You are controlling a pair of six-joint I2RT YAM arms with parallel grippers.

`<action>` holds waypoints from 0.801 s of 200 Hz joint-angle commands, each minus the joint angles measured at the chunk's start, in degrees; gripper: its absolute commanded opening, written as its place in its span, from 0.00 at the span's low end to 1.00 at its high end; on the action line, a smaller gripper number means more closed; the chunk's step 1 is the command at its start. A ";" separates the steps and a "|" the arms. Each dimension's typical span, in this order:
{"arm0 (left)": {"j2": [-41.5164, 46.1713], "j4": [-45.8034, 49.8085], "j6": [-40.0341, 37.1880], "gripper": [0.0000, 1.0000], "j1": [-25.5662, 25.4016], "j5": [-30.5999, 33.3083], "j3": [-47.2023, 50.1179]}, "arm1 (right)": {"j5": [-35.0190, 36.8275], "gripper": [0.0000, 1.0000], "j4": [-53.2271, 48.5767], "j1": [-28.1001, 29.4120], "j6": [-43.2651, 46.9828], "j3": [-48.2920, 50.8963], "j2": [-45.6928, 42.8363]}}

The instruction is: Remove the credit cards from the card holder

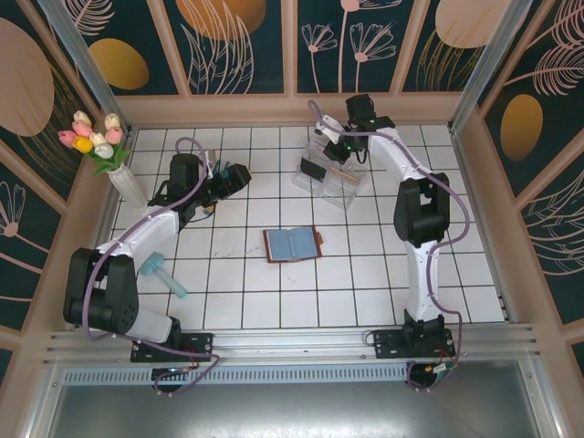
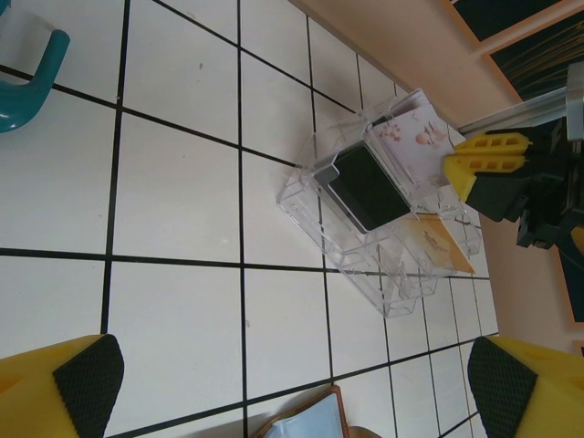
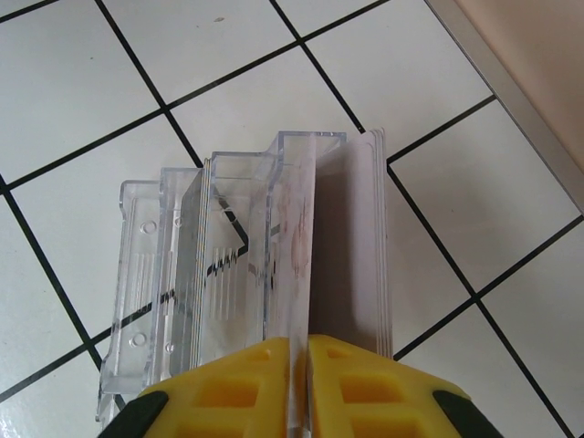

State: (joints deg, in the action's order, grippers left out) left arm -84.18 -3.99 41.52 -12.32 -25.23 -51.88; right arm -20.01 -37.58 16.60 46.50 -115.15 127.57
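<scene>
My left gripper (image 1: 235, 175) hangs wide apart and empty, free to reach the holder (image 1: 294, 244), which lies open to its right, nearer my bases. The dark card (image 2: 368, 189) and yellow card (image 2: 445, 245) stand in the box (image 3: 182, 274) under my right gripper (image 3: 301, 365). It is pinched nearly together about a thin upright sheet, but I cannot tell whether it grips.

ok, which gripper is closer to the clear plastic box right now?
Right. The right gripper is directly over the clear plastic box, at its far side; the left gripper hangs off to the box's left, clearly apart from it.
</scene>
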 commanded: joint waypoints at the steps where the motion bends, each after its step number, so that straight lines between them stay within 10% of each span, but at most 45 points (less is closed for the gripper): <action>1: -0.28 0.65 -1.44 0.99 0.28 -0.84 0.54 | 1.88 0.17 -0.65 0.60 0.17 -2.44 -1.07; 102: 0.46 2.51 -1.75 0.99 0.28 -1.34 0.89 | -3.44 0.27 -0.24 -0.16 -11.45 -4.77 -9.29; 160: 3.50 5.83 -1.58 0.99 0.15 -1.54 3.18 | -0.24 0.35 15.99 1.01 -44.00 19.02 -26.06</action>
State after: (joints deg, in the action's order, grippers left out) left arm -83.48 -0.58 40.69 -12.32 -25.69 -50.26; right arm -21.63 -30.28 16.88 22.13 -107.24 108.90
